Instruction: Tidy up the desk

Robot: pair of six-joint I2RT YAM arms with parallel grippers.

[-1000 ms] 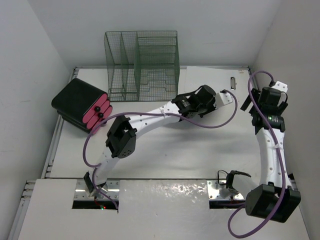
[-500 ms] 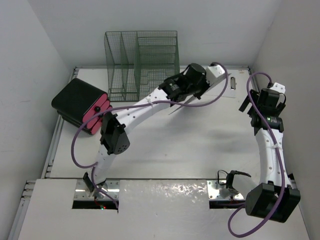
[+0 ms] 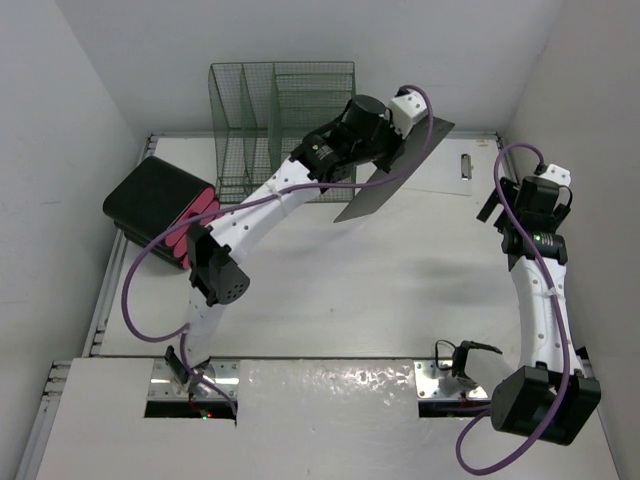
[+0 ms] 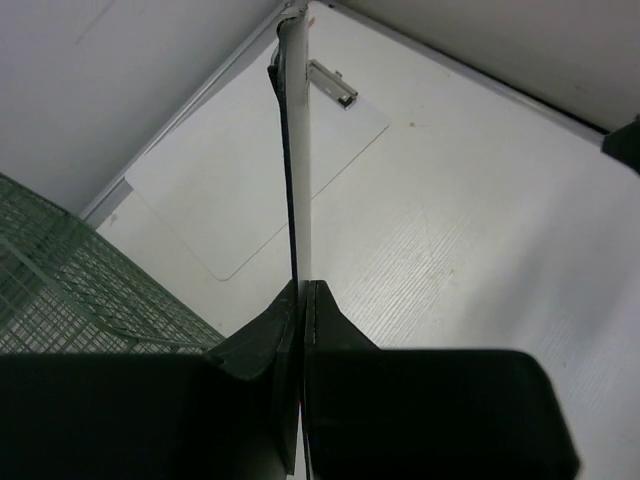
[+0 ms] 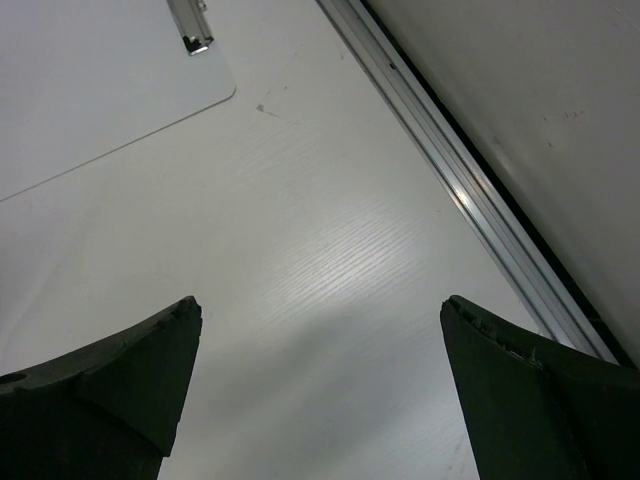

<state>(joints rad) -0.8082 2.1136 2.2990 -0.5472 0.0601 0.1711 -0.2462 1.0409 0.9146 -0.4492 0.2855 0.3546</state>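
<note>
Quick check-in from the remote station: the left gripper [image 4: 301, 290] is clenched tight on a thin dark flat board [image 3: 395, 170], pinching it by one edge. It's up off the desk [image 3: 350, 290] and tilted, just right of the green wire rack [image 3: 282, 120] at the back. In the left wrist view I only get the board edge-on, a skinny line running straight away from the closed jaws, with the rack's mesh off to the left. Under and beyond it a white clipboard [image 4: 260, 190] lies flat on the desk near the far right corner, metal clip [image 5: 190, 25] at its right end. The right gripper [image 5: 318, 305] is spread wide with nothing in it, hanging over bare desk by the right-hand rail [image 5: 470, 200], the clipboard's corner just ahead of it. There's also a black case with pink sides [image 3: 160, 210] sitting at the far left, close to the rack. The desk itself is the big white top filling the whole enclosure under both arms.
</note>
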